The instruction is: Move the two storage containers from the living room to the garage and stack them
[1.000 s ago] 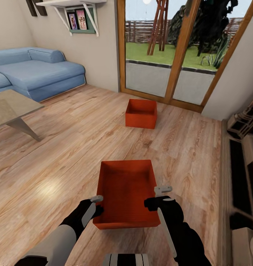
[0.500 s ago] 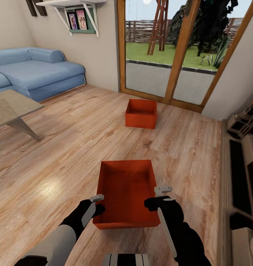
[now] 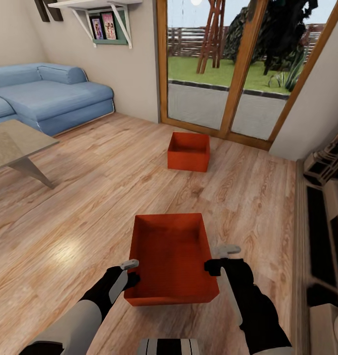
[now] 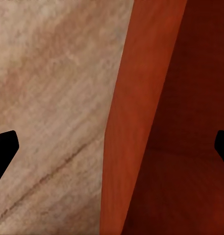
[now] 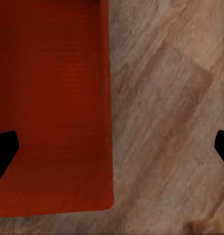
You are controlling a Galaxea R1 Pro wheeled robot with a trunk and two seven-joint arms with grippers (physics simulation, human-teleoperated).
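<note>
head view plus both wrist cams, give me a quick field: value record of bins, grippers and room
room: living room, light wood plank floor, blue sofa, wood-framed glass doors
near bin: orange-red rectangular storage container on the floor between the arms
far bin: matching orange-red container near the doors
left gripper: open, straddling the near bin's left wall
right gripper: open, over the near bin's right wall
stage: nothing lifted yet

A glass-topped coffee table [image 3: 18, 143] stands at the left on slanted legs, in front of a blue sofa [image 3: 50, 93]. Above the sofa, a white wall shelf [image 3: 97, 4] on brackets carries framed pictures [image 3: 103, 25]. A cream cabinet with dark compartments lines the right wall.
</note>
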